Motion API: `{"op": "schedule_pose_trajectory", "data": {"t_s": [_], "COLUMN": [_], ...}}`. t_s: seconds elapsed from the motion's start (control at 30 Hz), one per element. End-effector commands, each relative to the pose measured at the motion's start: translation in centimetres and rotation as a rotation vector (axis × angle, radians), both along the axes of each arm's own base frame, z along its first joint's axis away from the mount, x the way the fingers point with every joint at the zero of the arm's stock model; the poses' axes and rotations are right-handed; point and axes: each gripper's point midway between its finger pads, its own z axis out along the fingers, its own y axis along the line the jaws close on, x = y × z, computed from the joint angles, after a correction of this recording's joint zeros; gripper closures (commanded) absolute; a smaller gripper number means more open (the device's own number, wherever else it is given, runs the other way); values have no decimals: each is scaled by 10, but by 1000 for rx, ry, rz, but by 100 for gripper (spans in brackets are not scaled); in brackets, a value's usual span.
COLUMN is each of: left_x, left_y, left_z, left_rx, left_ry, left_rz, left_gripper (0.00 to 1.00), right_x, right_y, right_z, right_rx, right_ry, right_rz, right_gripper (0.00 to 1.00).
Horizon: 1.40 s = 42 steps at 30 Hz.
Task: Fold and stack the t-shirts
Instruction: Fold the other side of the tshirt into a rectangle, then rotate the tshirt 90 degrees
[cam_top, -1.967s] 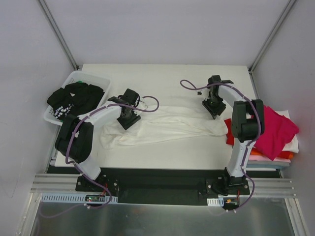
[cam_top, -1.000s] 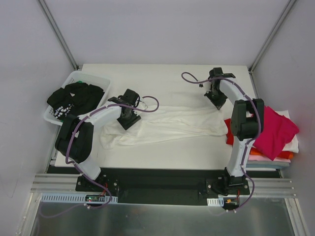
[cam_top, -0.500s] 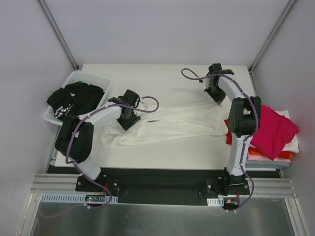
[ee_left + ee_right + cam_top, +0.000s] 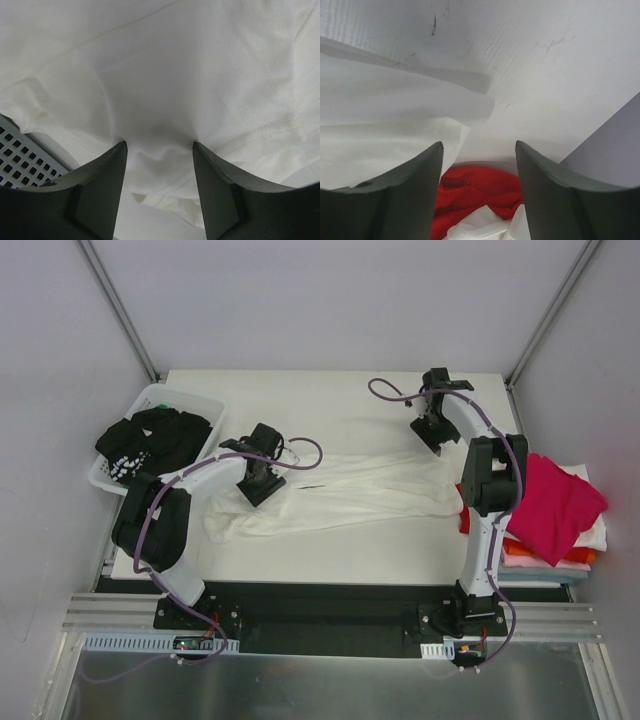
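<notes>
A white t-shirt (image 4: 340,495) lies stretched left to right across the white table (image 4: 330,395), with a small dark mark near its middle. My left gripper (image 4: 262,477) is down on the shirt's upper left part. In the left wrist view its jaws (image 4: 159,145) stand open with rumpled white cloth (image 4: 165,85) between and beyond them. My right gripper (image 4: 436,430) is open and empty, just behind the shirt's right end. In the right wrist view (image 4: 479,147) the shirt's edge (image 4: 380,135) lies to the left and a red tee (image 4: 475,190) lies beyond the fingertips.
A stack of tees stands at the right table edge: magenta (image 4: 560,502) on top, red (image 4: 466,520), orange (image 4: 520,550) and white below. A white plastic basket (image 4: 160,400) at the left holds a black printed tee (image 4: 150,438); its grid wall shows in the left wrist view (image 4: 20,155).
My right gripper has moved from the shirt's right end toward the back of the table. The shirt's right part now lies spread a little further back. The left arm has not moved.
</notes>
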Motion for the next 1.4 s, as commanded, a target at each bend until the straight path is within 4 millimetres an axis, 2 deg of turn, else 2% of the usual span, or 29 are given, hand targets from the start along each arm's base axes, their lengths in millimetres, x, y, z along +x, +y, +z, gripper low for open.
{"op": "schedule_pose_trajectory", "data": {"t_s": [0.0,0.17,0.3,0.33,0.53,0.57,0.6,0.63,0.83,0.9,1.17,1.37], "left_x": [1,3,12,13,23,23,24,24,24,22,19,14], "left_y": [3,4,3,3,-6,-7,-7,-9,-18,-18,-6,-10], "left_z": [8,10,16,17,33,34,38,40,52,48,21,6], "left_rx": [-14,-9,-5,-7,-52,-58,-66,-74,-133,-136,-138,-175], "left_ry": [-24,-38,-77,-83,-124,-125,-135,-141,-154,-138,-35,67], "left_rz": [19,19,21,23,22,17,18,13,-5,-7,27,35], "left_gripper": [45,45,45,45,43,42,40,38,2,1,1,1], "right_x": [-5,-14,-32,-33,-58,-63,-67,-72,-95,-102,-113,-121], "right_y": [-7,-1,6,7,18,21,24,28,40,41,49,51], "right_z": [12,21,23,32,43,48,47,47,36,30,15,-7], "right_rx": [-18,3,9,13,48,54,60,73,93,98,127,139], "right_ry": [-25,-38,-26,-55,-56,-64,-56,-44,7,33,77,138], "right_rz": [-14,-16,-5,-5,4,10,21,31,58,63,98,124], "right_gripper": [34,32,30,30,26,22,4,2,0,3,3,4]}}
